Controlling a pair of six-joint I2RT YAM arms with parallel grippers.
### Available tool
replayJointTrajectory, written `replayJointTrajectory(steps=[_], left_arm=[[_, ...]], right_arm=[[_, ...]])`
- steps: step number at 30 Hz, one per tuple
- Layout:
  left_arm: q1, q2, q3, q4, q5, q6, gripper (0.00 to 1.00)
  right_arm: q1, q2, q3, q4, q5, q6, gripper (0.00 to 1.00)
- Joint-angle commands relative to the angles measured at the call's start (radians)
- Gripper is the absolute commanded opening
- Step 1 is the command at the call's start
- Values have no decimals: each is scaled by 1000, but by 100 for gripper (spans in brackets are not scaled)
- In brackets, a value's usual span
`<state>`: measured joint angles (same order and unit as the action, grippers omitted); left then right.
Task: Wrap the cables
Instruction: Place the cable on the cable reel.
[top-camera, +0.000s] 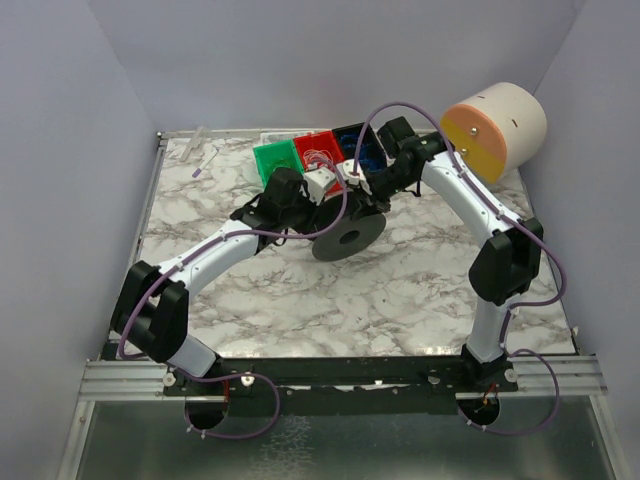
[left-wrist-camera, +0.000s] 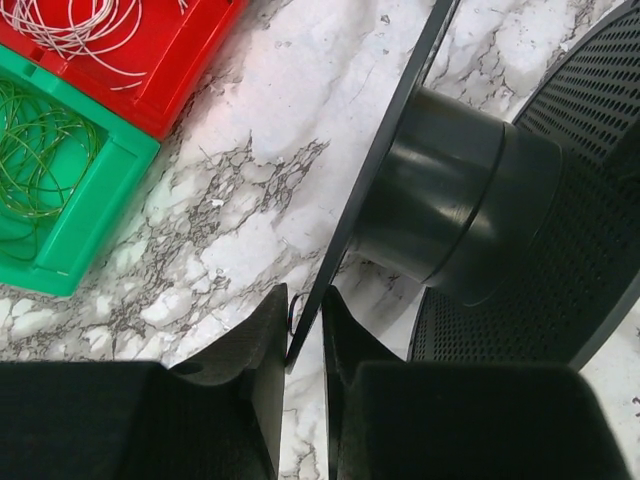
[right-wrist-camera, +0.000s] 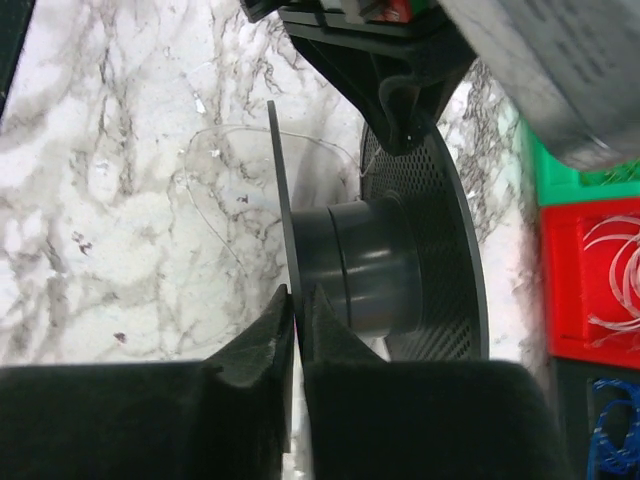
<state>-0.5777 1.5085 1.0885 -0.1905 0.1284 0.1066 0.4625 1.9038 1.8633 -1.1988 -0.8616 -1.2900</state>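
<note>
A dark grey spool (top-camera: 348, 232) stands on the marble table between both arms. My left gripper (left-wrist-camera: 303, 320) is shut on the rim of one thin flange; in the top view it (top-camera: 318, 212) is at the spool's left. My right gripper (right-wrist-camera: 298, 305) is shut on the other flange's rim, next to the hub (right-wrist-camera: 365, 260); from above it (top-camera: 364, 200) is at the spool's far side. A green cable (left-wrist-camera: 40, 150) lies coiled in a green bin, a whitish cable (left-wrist-camera: 80, 25) in a red bin, a blue cable (right-wrist-camera: 615, 420) in a dark bin. A thin clear wire (right-wrist-camera: 215, 190) lies loose on the table beside the spool.
The green bin (top-camera: 275, 160), red bin (top-camera: 318, 150) and blue bin (top-camera: 355, 140) stand in a row at the back, just behind the grippers. A large white and orange cylinder (top-camera: 495, 125) sits at the back right. Grey walls close in the table.
</note>
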Motion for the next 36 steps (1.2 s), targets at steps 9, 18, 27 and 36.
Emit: replayJointTrajectory(steps=[9,18,27,36], left_arm=[[4,-37,67,-24,-25,-78,0],[6,-55,153,-99,-87,-149,0],[6,-53,213,-146,-63,-180,0],[6,-14,160,-148,-40,-148,0]], right_arm=[[-36,-119,-139,244,42,141,58],[-70,-384,-475,557,51,292,74],[-70,-422,-702,550,-8,109,73],[-70,-409,-762,642,-17,137,74]])
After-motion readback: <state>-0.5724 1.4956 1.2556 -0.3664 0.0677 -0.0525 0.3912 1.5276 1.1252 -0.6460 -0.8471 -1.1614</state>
